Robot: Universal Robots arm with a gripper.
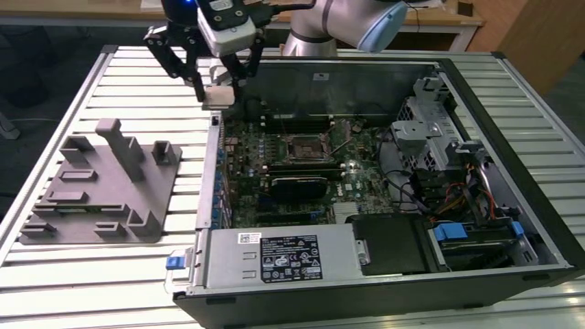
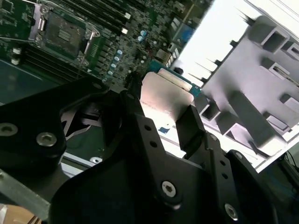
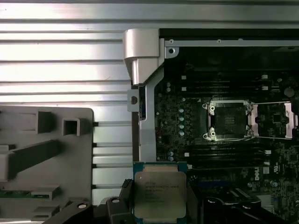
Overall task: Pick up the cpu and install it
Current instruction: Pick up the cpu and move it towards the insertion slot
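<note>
Black gripper (image 2: 163, 106), item one: two fingers (image 2: 188, 127) closed on opposite edges of the cpu (image 2: 164, 98), parted only by the chip's width, pale metal top facing up toward the palm. Cpu, item two: held in the air, level, clear of every surface; in the exterior view it hangs (image 1: 219, 96) over the far corner of the computer case (image 1: 366, 296) on the exterior view's left, at the case wall, between the grey fixture (image 1: 101, 185) and the socket (image 1: 305, 147). Socket, item three: black frame on the motherboard (image 1: 366, 181), seen open in the first wrist view (image 3: 229, 121), nothing seated in it, well apart from the chip (image 3: 160, 193). Fixture and case both rest on the slatted table (image 1: 101, 288)
</note>
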